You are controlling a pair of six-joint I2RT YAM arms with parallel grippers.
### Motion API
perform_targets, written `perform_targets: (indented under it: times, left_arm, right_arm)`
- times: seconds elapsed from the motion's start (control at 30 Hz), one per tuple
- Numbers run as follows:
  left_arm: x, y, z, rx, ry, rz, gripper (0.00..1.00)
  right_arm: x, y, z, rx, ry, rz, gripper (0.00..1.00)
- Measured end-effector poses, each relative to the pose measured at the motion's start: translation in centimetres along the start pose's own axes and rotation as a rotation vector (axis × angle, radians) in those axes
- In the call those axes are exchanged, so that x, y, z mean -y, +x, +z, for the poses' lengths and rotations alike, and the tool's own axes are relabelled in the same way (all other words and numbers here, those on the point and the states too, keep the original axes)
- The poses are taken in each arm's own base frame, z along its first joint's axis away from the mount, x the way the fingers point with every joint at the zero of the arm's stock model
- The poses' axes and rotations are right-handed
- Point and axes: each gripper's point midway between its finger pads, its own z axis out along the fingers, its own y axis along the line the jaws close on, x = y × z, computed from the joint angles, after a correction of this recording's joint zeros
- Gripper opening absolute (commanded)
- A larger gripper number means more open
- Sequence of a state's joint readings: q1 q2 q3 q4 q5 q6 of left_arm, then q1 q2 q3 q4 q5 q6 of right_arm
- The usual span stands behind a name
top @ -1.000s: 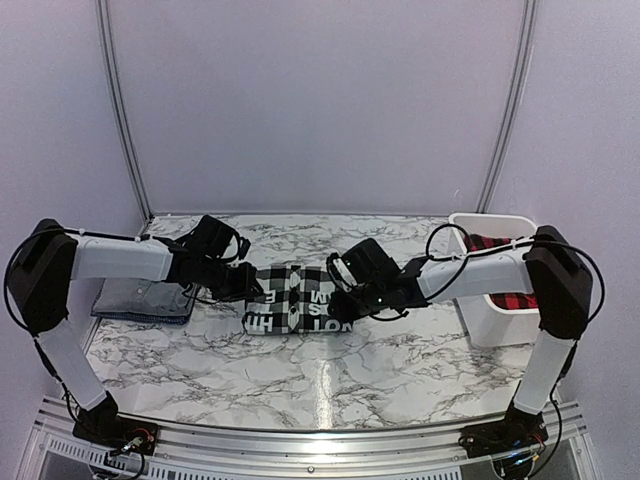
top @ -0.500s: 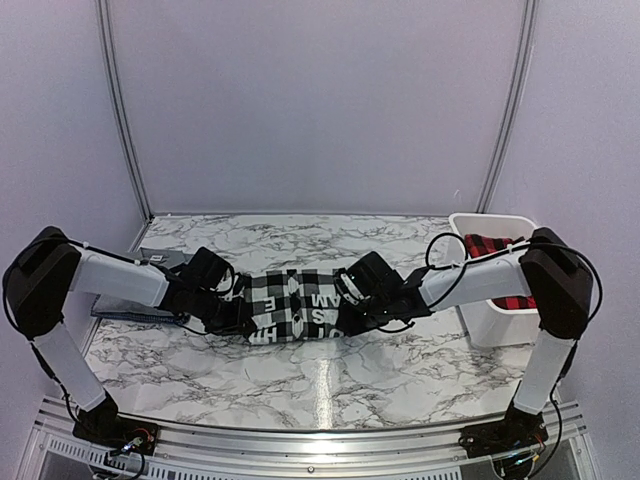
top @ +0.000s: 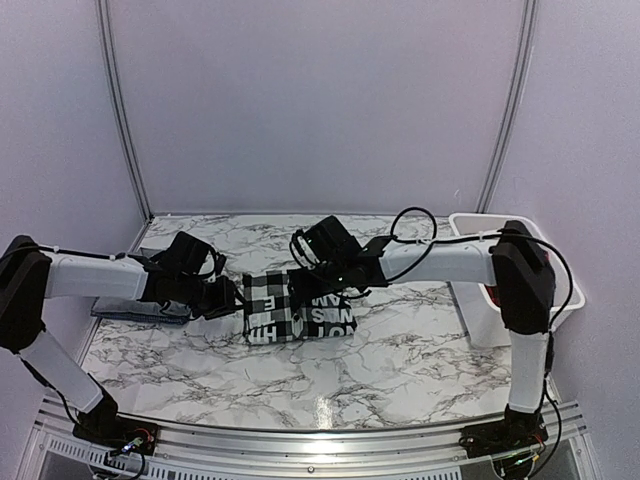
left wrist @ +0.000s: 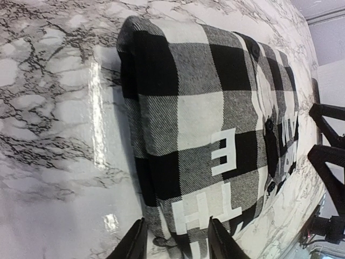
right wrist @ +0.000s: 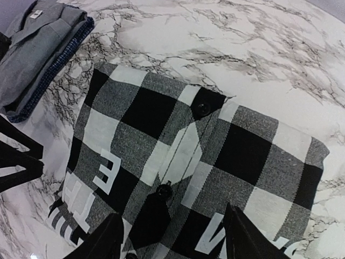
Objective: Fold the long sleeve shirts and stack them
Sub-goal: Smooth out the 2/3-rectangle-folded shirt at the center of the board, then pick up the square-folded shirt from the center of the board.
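The black-and-white checked shirt (top: 298, 306) lies folded into a compact rectangle at the table's middle, white letters on its near edge. My left gripper (top: 228, 299) is open at its left end, and in the left wrist view (left wrist: 175, 244) the shirt's (left wrist: 205, 108) corner lies between the fingers. My right gripper (top: 315, 275) is open, wide, just above the shirt's (right wrist: 188, 145) button placket (right wrist: 175, 237). The folded grey shirt (top: 128, 309) lies at the left, partly under my left arm, and also shows in the right wrist view (right wrist: 38, 43). A bit of red cloth (top: 487, 292) shows in the bin.
A white bin (top: 505, 325) stands at the table's right edge beside my right arm. The marble table (top: 320, 370) runs to purple walls behind and at both sides. The grey shirt sits close to the table's left edge.
My right gripper swung left from the shirt's right end to above its middle. My left gripper drew back left to the shirt's left edge. The checked shirt now lies as a tidier rectangle.
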State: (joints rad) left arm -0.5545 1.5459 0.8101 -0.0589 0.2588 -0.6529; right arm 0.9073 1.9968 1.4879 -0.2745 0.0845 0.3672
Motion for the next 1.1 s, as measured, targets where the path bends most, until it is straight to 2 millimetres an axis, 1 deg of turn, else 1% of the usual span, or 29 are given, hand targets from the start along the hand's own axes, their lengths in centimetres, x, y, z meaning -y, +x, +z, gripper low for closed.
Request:
perform_targets:
  times: [0.07,0.13,0.23,0.33,0.4,0.53,0.6,0.67,0.73,0.83,0.9,0.97,1.03,1.1]
  left_arm:
    - [-0.6,-0.2,-0.1,0.005,-0.011,-0.018,0.45]
    - [-0.9,-0.2,-0.1,0.004,-0.018,-0.027,0.45]
    - [-0.9,-0.1,-0.1,0.0,-0.018,-0.029,0.47]
    - [-1.1,0.1,0.0,-0.008,-0.019,-0.032,0.49]
    - [-1.4,0.4,0.0,-0.016,-0.022,-0.037,0.5]
    - [-1.6,0.6,0.2,-0.031,-0.023,-0.044,0.5]
    - [-1.9,0.8,0.5,-0.041,-0.029,-0.048,0.5]
    - [-2.2,1.1,0.9,-0.052,-0.037,-0.05,0.49]
    - [-2.7,1.3,1.3,-0.066,-0.049,-0.053,0.49]
    - [-3.3,1.2,1.9,-0.078,-0.065,-0.059,0.48]
    - [-3.6,1.1,2.4,-0.086,-0.071,-0.064,0.48]
    - [-3.5,0.9,2.6,-0.09,-0.067,-0.065,0.48]
    - [-3.4,0.6,2.7,-0.09,-0.061,-0.064,0.48]
    - [-3.2,0.4,2.9,-0.093,-0.055,-0.065,0.48]
  right_arm:
    - [-0.2,0.6,1.2,-0.024,0.018,-0.016,0.66]
    - [0.1,1.6,2.5,-0.056,0.051,-0.033,0.68]
    - [1.0,2.8,4.3,-0.1,0.11,-0.054,0.71]
    - [1.7,3.6,5.9,-0.13,0.153,-0.066,0.72]
    - [1.8,3.6,6.3,-0.136,0.167,-0.07,0.73]
    - [1.9,3.1,6.1,-0.13,0.176,-0.071,0.76]
    - [1.9,3.1,5.8,-0.129,0.177,-0.071,0.78]
    - [1.9,3.0,4.9,-0.126,0.175,-0.07,0.79]
    - [1.9,2.5,3.4,-0.11,0.168,-0.068,0.79]
    - [2.0,1.4,0.2,-0.072,0.154,-0.057,0.77]
    - [2.3,1.0,-1.5,-0.044,0.144,-0.044,0.72]
    - [3.0,1.1,-2.9,-0.026,0.139,-0.026,0.66]
    - [4.2,2.1,-3.4,-0.032,0.139,0.0,0.6]
    - [5.6,3.4,-3.2,-0.054,0.147,0.024,0.55]
